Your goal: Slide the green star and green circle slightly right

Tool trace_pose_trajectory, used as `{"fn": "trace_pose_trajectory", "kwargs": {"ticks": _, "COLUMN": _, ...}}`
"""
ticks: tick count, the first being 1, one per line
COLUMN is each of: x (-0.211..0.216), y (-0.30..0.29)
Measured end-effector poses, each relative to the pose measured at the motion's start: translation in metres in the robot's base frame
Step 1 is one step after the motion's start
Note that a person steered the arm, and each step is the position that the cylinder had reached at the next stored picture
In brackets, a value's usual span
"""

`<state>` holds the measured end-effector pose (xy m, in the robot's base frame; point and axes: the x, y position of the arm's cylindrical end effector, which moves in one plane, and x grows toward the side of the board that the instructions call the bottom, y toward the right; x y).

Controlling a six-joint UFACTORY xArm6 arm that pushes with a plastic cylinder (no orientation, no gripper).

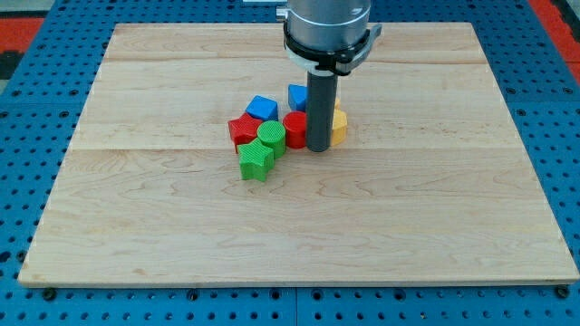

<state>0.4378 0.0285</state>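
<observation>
The green star (256,160) lies near the board's middle, at the lower left of a tight cluster of blocks. The green circle (271,135) sits just above and to the right of it, touching it. My tip (319,148) stands at the right side of the cluster, to the right of the green circle, with a red block (294,128) between them. The rod hides part of the blocks behind it.
A red star-like block (243,128) lies left of the green circle. A blue block (263,108) and a second blue block (297,95) lie above. A yellow block (338,127) sits right of the rod. The wooden board (435,208) rests on a blue pegboard.
</observation>
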Motion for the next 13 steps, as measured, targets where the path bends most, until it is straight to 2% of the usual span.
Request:
{"fn": "trace_pose_trajectory", "kwargs": {"ticks": 2, "x": -0.022, "y": -0.008}}
{"fn": "trace_pose_trajectory", "kwargs": {"ticks": 3, "x": -0.007, "y": -0.007}}
{"fn": "trace_pose_trajectory", "kwargs": {"ticks": 4, "x": 0.025, "y": 0.002}}
{"fn": "trace_pose_trajectory", "kwargs": {"ticks": 5, "x": 0.065, "y": -0.038}}
{"fn": "trace_pose_trajectory", "kwargs": {"ticks": 6, "x": 0.089, "y": -0.114}}
{"fn": "trace_pose_trajectory", "kwargs": {"ticks": 7, "x": 0.098, "y": -0.183}}
{"fn": "trace_pose_trajectory", "kwargs": {"ticks": 8, "x": 0.082, "y": -0.219}}
{"fn": "trace_pose_trajectory", "kwargs": {"ticks": 9, "x": 0.053, "y": -0.222}}
{"fn": "trace_pose_trajectory", "kwargs": {"ticks": 10, "x": 0.035, "y": -0.189}}
{"fn": "trace_pose_trajectory", "kwargs": {"ticks": 13, "x": 0.034, "y": -0.051}}
